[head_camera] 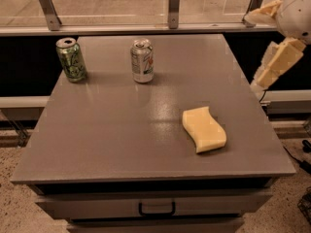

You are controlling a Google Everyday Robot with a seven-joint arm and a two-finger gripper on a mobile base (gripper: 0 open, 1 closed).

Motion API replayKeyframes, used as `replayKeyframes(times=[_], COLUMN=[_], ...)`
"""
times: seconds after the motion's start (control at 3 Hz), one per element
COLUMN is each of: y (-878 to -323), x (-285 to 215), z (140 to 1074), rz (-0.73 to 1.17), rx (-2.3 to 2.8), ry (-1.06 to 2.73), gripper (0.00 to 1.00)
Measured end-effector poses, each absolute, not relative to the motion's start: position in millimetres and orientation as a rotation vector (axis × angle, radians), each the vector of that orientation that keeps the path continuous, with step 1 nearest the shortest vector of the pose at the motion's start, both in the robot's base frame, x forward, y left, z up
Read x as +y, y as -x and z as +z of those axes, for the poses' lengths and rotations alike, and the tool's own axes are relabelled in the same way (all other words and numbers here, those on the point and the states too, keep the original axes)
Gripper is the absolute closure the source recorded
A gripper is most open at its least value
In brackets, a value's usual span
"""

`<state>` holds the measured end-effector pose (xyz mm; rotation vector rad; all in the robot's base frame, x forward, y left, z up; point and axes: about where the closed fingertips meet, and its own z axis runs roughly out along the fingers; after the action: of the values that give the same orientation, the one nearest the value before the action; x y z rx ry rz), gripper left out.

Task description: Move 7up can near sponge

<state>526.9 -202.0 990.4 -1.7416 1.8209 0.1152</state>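
Two cans stand along the back of the bench [107, 144]. The 7up can [142, 60], silver-white with green and red marks, is upright near the middle of the far edge. A green can [71, 59] stands toward the back left corner, well apart from it. The sponge [204, 129] lies flat toward the front right, on a diagonal from the 7up can and well apart from it, so the move has not begun.

The gripper [278, 62] hangs off the bench's right side, beyond its edge and above the level of the top. It is near neither can and touches nothing. It is set wide.

The 7up can is probably light and thin-walled, so a hard squeeze could dent it, and its smooth round side may slip under a loose one. Its top gives no sure sign of whether it is full, so its weight is a guess. The best hold looks to be across the middle of the body from the side, square to the can and well below the rim, so that it neither tips nor pivots when lifted. The sponge is soft and likely light, and a nudge would shift it. The can should therefore come down upright just beside the sponge, not against it.
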Motion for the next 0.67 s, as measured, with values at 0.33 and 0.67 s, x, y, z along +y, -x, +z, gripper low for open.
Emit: replayKeyframes(times=[0.33, 0.67], y=[-561.3, -565.9], x=[-153.6, -140.9], z=[989.8, 991.0], rz=[0.276, 0.309], rx=[1.614, 1.579], ry=[1.674, 1.658], gripper=[0.00, 0.00])
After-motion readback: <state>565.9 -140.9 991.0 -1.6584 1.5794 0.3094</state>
